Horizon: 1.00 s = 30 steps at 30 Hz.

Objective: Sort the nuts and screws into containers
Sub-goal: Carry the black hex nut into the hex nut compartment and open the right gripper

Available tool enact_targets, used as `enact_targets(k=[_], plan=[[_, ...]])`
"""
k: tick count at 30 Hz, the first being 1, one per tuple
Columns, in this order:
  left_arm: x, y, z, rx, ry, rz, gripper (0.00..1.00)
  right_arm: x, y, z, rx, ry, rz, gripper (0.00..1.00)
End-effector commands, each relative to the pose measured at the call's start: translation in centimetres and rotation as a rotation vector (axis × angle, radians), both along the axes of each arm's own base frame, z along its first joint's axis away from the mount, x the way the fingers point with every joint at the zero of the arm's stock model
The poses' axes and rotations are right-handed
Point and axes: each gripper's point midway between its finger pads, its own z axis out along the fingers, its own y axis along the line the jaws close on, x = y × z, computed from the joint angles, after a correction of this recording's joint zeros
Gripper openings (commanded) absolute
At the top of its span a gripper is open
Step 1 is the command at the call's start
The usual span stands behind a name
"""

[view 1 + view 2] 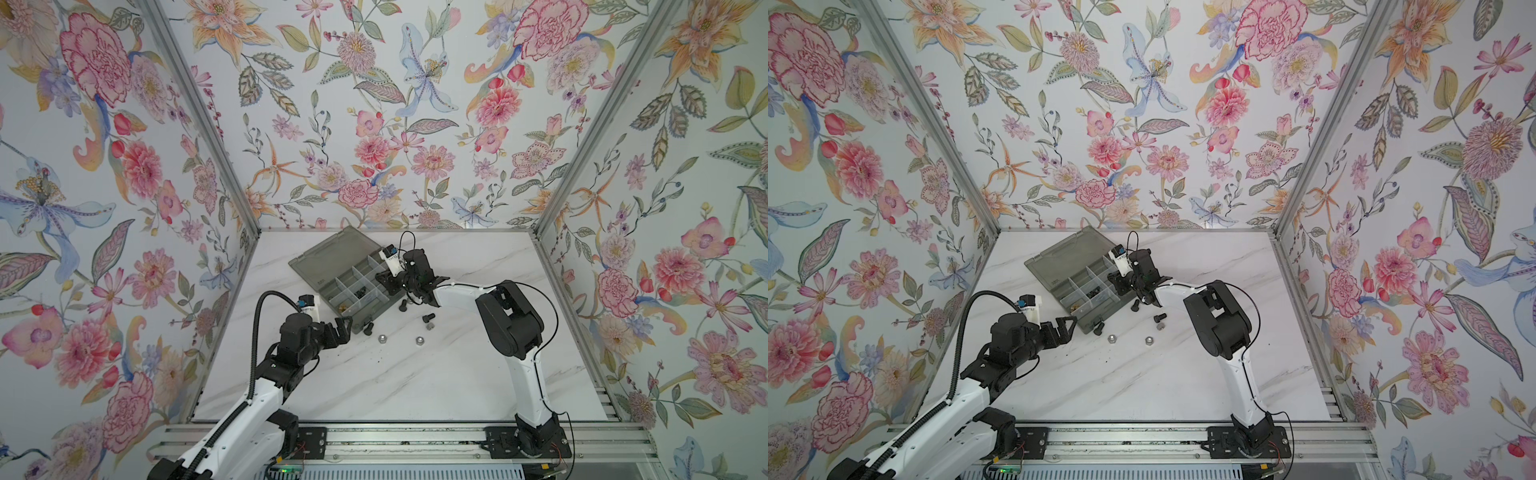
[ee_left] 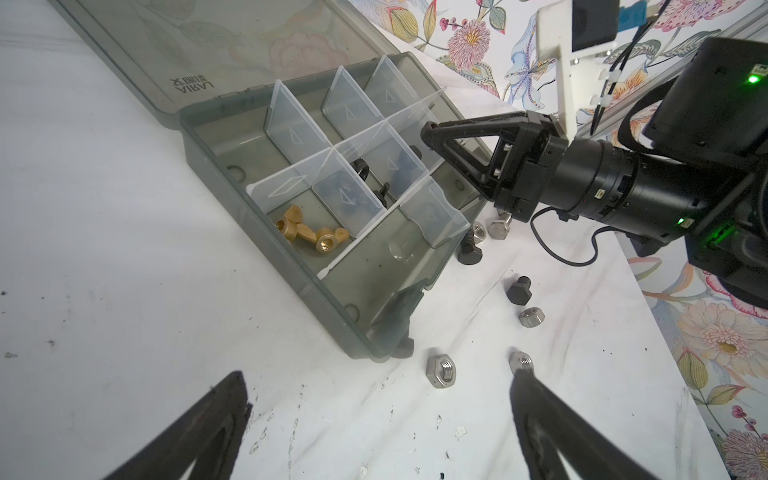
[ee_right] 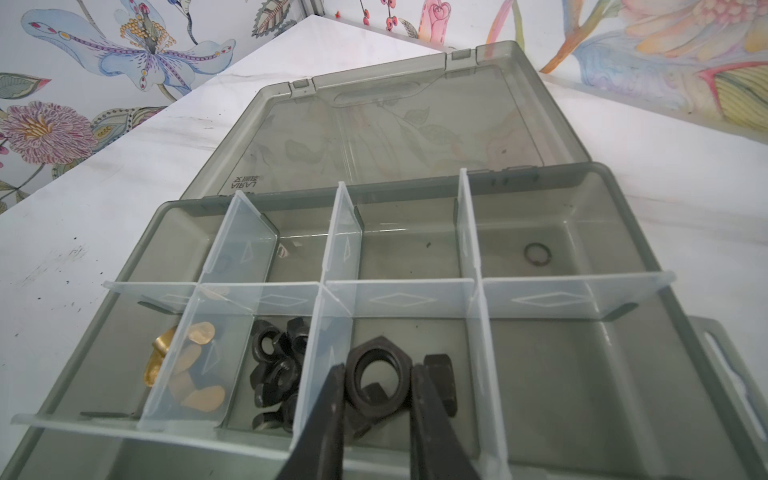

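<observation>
A: State of right gripper [image 3: 378,372]?
B: Jaws pinching a large black hex nut [image 3: 376,345], over a middle compartment of the organizer box [image 3: 561,374]. Other black nuts [image 3: 440,374] lie under it, possibly touching; hard to tell.
A: And left gripper [image 2: 378,376]?
B: Jaws spread wide, above the table [image 2: 124,208] by the box's corner. Silver nuts [image 2: 441,370] and black bolts [image 2: 518,291] lie loose just beside the box.

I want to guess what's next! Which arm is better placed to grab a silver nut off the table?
Probably left. The left jaws are open and empty, close to the silver nuts. The right jaws are shut on a black nut over the organizer box.
</observation>
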Motion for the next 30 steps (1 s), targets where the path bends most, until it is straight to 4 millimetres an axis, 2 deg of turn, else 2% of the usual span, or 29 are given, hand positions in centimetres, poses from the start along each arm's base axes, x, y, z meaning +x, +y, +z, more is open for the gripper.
enact_targets(k=[1, 3, 17, 24, 27, 30], plan=[[0.0, -0.1, 0.0, -0.018, 0.0, -0.004, 0.99, 0.5, -0.3, -0.1, 0.001, 0.007, -0.019, 0.22], [0.0, -0.1, 0.0, -0.018, 0.001, -0.005, 0.99, 0.5, -0.3, -0.3, -0.003, 0.012, -0.015, 0.26], [0.0, 0.1, -0.2, -0.013, 0.003, 0.001, 0.99, 0.4, -0.4, -1.0, -0.018, 0.026, -0.007, 0.27], [0.1, 0.0, -0.1, -0.014, 0.002, -0.002, 0.99, 0.5, -0.4, -0.7, -0.019, 0.027, -0.006, 0.42], [0.0, 0.0, -0.1, -0.012, 0.004, -0.003, 0.99, 0.3, -0.3, 1.4, 0.03, 0.04, 0.005, 0.43], [0.0, 0.0, 0.0, -0.008, 0.002, -0.003, 0.99, -0.4, -0.6, 5.9, 0.094, -0.01, 0.012, 0.44]])
